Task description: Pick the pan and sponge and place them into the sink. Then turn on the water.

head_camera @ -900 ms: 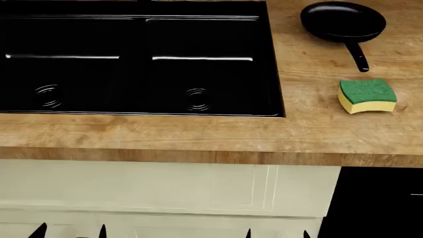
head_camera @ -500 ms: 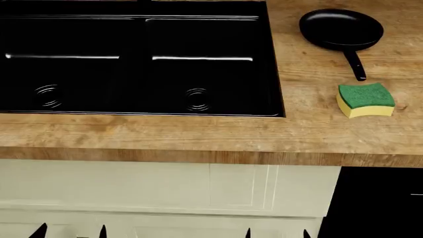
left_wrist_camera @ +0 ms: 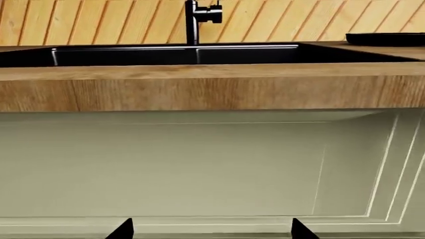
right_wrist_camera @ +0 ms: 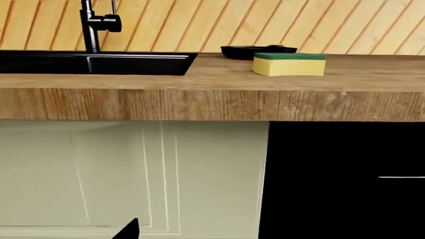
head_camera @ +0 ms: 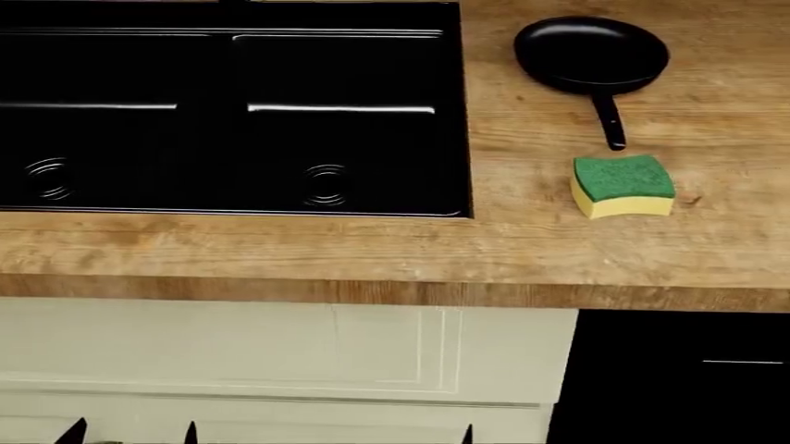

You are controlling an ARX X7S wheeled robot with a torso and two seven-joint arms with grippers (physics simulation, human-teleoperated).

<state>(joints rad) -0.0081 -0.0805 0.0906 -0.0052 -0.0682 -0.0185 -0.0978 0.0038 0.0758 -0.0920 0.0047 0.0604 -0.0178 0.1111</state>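
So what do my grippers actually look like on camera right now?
Only fingertips show: small pointed matte-black wedges at the frame bottoms, a pair for the left gripper, one tip for the right gripper. No cables, markings or arm links visible.

The round black pan (head_camera: 591,54) sits upright near the worktop's back edge, handle pointing forward toward the green-topped yellow sponge (head_camera: 623,186) lying flat just in front, both right of the glossy black double-basin sink (head_camera: 235,111).
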